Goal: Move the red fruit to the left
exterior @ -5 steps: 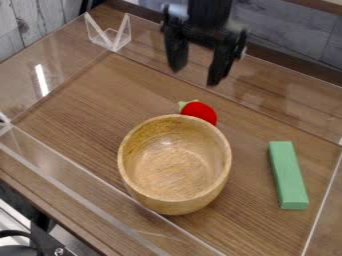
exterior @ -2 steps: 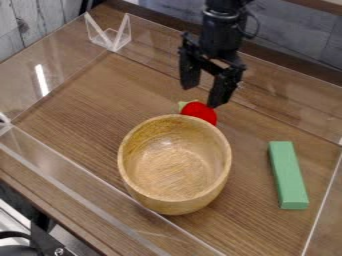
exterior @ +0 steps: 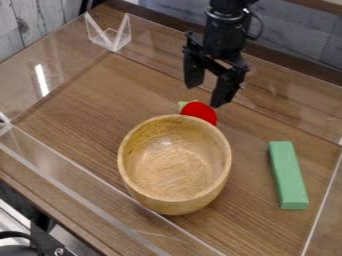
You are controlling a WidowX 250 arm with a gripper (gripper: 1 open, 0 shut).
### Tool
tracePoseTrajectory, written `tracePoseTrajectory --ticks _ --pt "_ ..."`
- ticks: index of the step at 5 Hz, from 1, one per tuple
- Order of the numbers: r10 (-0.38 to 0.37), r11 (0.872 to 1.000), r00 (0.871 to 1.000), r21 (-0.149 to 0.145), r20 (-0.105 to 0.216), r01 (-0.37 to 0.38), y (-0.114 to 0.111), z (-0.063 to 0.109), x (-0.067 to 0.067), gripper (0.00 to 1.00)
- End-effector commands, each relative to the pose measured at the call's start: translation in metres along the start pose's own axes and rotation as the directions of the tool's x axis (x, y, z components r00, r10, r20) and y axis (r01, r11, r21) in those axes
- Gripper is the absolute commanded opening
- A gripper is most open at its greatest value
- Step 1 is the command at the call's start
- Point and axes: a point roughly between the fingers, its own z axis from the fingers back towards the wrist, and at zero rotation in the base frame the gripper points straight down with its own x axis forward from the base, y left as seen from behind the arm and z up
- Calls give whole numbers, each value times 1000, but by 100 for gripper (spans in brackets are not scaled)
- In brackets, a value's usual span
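Observation:
The red fruit [exterior: 201,112] is a small round bright red toy with a yellow-green bit at its left. It lies on the wooden table, touching the far rim of the wooden bowl [exterior: 175,163]. My black gripper [exterior: 210,88] hangs pointing down right above the fruit, a little behind it. Its fingers are open with nothing between them, and their tips stop just short of the fruit's top.
A green rectangular block [exterior: 285,174] lies at the right. Clear acrylic walls [exterior: 54,70] ring the table, with a clear folded stand [exterior: 108,32] at the back left.
The gripper has come down and shifted right to hang over the fruit, and it has rolled about its vertical axis. It stays open. Fruit, bowl and block have not moved.

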Motion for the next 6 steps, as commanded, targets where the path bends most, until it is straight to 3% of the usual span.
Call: tracePoseTrajectory --ticks 1,4,6 --pt "37 999 998 21 48 -38 8 -1 4 100" --pt "33 999 993 38 114 -38 9 4 15 100" --pt "87 995 986 35 141 -92 10 2 17 100"
